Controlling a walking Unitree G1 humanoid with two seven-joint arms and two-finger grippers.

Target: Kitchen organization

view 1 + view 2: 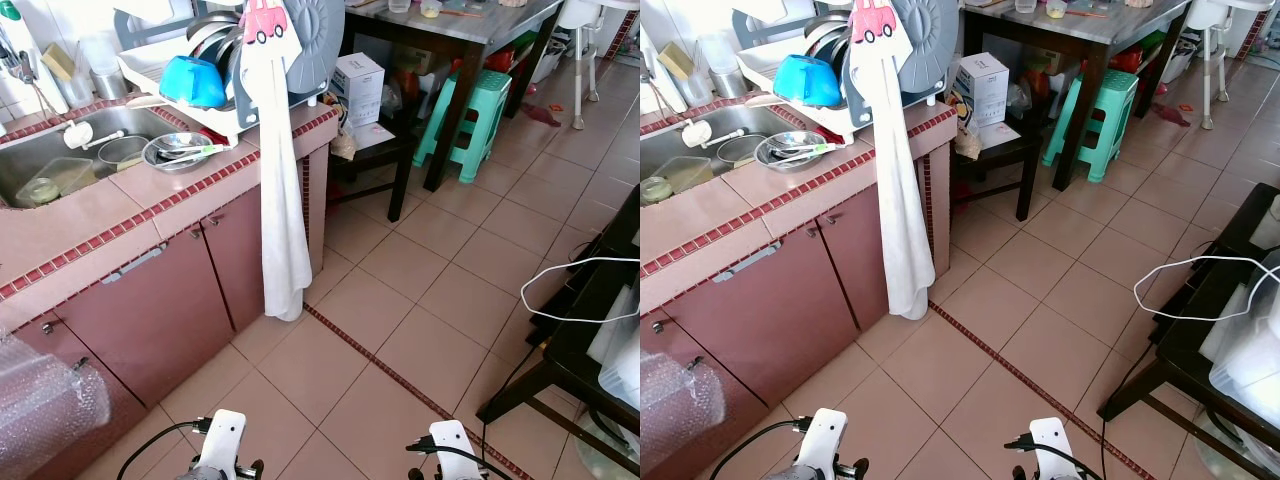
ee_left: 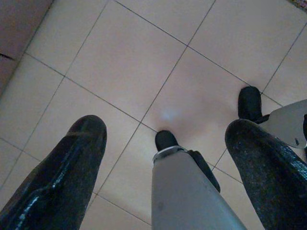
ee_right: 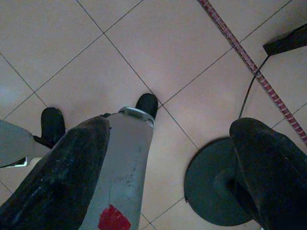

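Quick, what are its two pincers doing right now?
Left pincer: open, holding nothing, hanging over the floor tiles.
Right pincer: open, holding nothing, also hanging idle.

green plastic stool (image 1: 478,112) beside dark table (image 1: 470,40), white cable (image 1: 575,290) on black stand (image 1: 585,360)

The two eye views look forward and down from the robot's head over the same kitchen: the counter (image 1: 150,195) with its sink (image 1: 60,150) on the left, the tiled floor (image 1: 420,290) ahead, a dark table (image 1: 1080,30) far back. The right eye sits slightly to one side, so everything lies a little further left in its picture. Each wrist view points straight down, close along its own black fingers (image 2: 57,182) (image 3: 268,163), at the floor tiles and the robot's leg (image 2: 182,191) and feet, which both wrist views share.
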